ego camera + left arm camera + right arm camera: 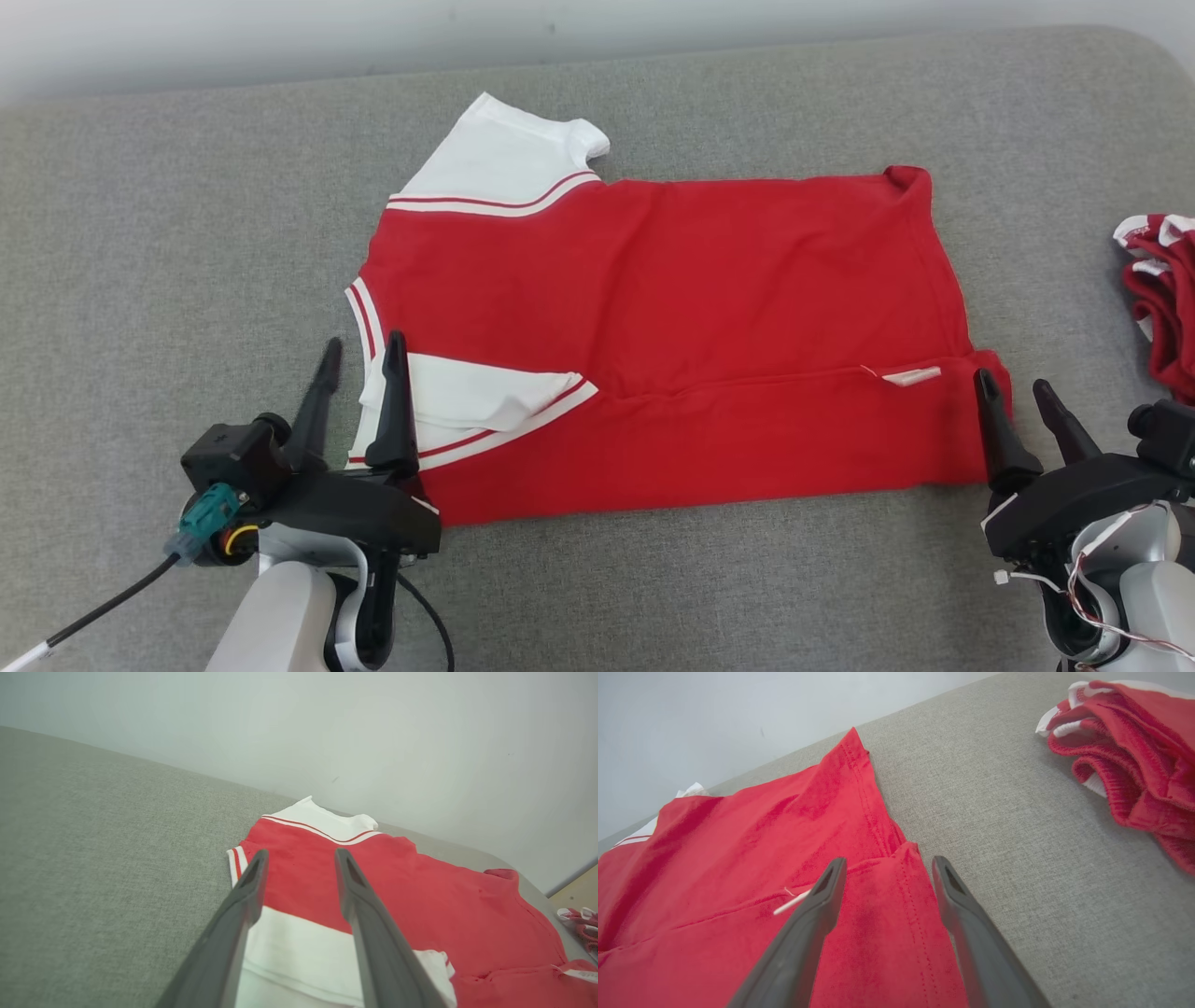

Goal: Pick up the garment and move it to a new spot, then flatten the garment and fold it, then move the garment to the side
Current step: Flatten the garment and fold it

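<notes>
Left gripper [364,343] has its 2 fingers spread apart and empty, poised over the white sleeve at the collar end of the garment [653,280]. The right gripper [1011,381] is likewise spread and empty at the hem corner. The red-and-white garment lies flat on the grey cushion [140,233], its near edge folded up over the body. A red bundle [1162,299] sits apart at the right.

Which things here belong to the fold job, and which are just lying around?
In the job:
- red shirt, near edge folded over
- left gripper, open, at the near sleeve
- right gripper, open, at the near hem corner

Lying about:
- bunched red-and-white garment, apart at the right edge
- grey surface under it all
</notes>
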Available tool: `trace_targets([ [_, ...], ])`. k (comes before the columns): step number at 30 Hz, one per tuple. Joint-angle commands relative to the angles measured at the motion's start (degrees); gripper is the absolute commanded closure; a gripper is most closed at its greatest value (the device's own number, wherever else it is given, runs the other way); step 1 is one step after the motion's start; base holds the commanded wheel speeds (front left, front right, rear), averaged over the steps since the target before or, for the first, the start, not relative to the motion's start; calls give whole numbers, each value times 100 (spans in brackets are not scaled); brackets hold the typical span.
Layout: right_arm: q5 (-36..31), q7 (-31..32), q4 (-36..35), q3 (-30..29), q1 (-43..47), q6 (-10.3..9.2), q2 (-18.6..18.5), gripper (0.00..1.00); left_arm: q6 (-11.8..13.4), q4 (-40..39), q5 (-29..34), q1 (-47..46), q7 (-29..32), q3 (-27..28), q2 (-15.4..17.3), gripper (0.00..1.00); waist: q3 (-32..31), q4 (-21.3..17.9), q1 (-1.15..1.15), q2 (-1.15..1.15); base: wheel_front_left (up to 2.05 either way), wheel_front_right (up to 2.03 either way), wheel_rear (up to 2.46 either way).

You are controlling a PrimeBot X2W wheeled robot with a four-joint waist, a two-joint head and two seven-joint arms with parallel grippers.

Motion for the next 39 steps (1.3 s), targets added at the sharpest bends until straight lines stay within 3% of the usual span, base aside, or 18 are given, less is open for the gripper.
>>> trace_targets([
  [1, -29, -28, 8, -11, -25, -14, 6, 0, 37, 20, 54, -51, -53, -5, 33, 0, -29, -12, -1, -1, 0, 0, 0],
  [8, -203, 106, -253, -233, 262, -14, -10, 0, 485, 101, 765, 286, -140, -152, 337, 0, -237, -39, -1, -1, 0, 0, 0],
  [19, -557, 1108, -717, -726, 780, -14, 421, 0, 926, 201, 1140, 1025, 764, -537, 642, 0, -349, -110, -1, -1, 0, 0, 0],
  [27, -714, 1493, -398, -837, 445, -14, 586, 0, 1149, 304, 1106, 972, 1310, -602, 603, 0, -289, -104, -1, -1, 0, 0, 0],
  [34, -929, 1845, 59, -926, 162, -14, 520, 0, 1098, 331, 1139, 912, 1721, -811, 630, 0, -179, 6, -1, -1, 0, 0, 0],
  [35, -935, 1897, 96, -912, 149, -14, 520, 0, 1070, 324, 1125, 906, 1778, -841, 625, 40, -169, 17, -1, -1, 0, 0, 0],
  [36, -935, 1897, 96, -912, 149, -14, 520, 0, 1070, 324, 1125, 906, 1778, -841, 625, 40, -169, 17, -1, -1, 0, 0, 0],
  [37, -935, 1943, 129, -883, 138, -14, 523, 0, 1059, 318, 1120, 904, 1820, -879, 625, 69, -157, 25, -1, -1, 0, 0, 0],
  [38, -923, 1980, 148, -855, 131, -14, 522, 10, 1035, 298, 1133, 893, 1825, -902, 619, 91, -147, 31, -1, -1, 0, 0, 0],
  [39, -907, 1998, 162, -827, 130, -14, 523, 58, 1020, 294, 1132, 892, 1850, -919, 616, 100, -138, 36, -1, -1, 0, 0, 0],
])
